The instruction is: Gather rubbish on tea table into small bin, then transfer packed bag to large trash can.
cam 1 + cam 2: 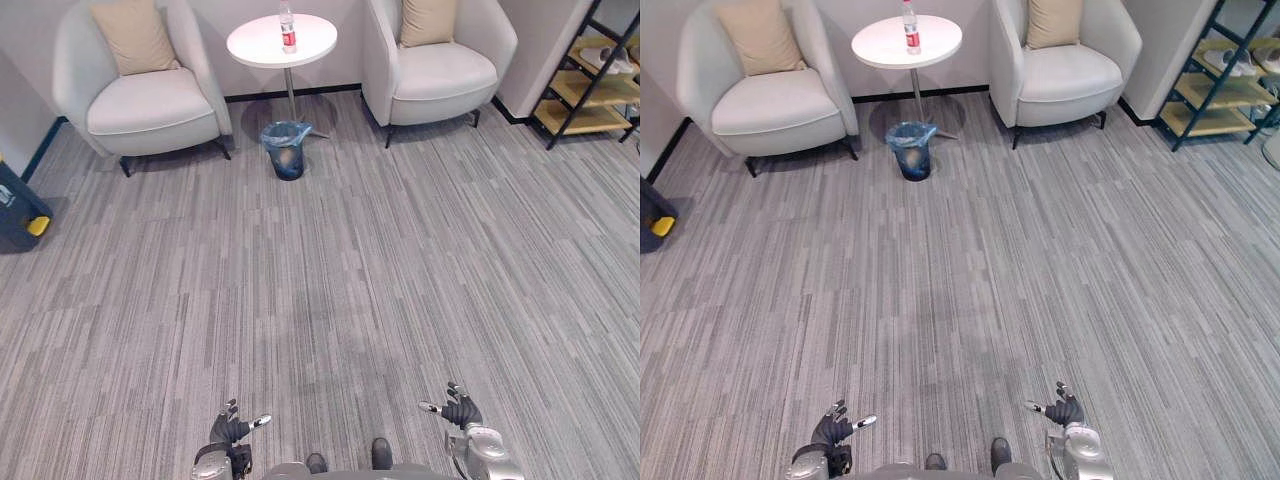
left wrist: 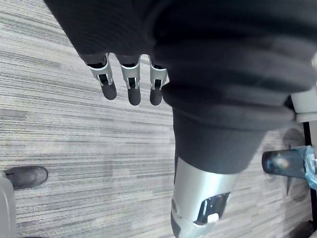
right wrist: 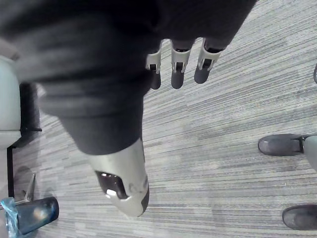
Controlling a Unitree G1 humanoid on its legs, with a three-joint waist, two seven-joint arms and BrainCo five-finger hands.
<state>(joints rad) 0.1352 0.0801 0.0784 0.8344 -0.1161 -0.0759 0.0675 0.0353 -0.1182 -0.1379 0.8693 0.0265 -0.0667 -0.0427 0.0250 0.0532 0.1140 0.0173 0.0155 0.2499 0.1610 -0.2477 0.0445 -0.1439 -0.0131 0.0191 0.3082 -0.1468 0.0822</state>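
Note:
A round white tea table [image 1: 260,46] stands far ahead between two armchairs, with a clear plastic bottle [image 1: 288,28] with a red label upright on it. On the carpet in front of the table sits a small dark bin [image 1: 287,151] lined with a blue bag; the bin [image 2: 285,164] also shows in both wrist views. My left hand [image 1: 232,431] and right hand [image 1: 460,410] hang low at the bottom of the eye views, far from the table. Both hands are open with relaxed fingers [image 2: 131,84] and hold nothing.
Two light armchairs [image 1: 140,100] [image 1: 435,65] with beige cushions flank the table. A black-framed wooden shelf [image 1: 590,80] stands at the right. A dark blue box with a yellow part [image 1: 18,210] sits at the left edge. Grey striped carpet lies between me and the table.

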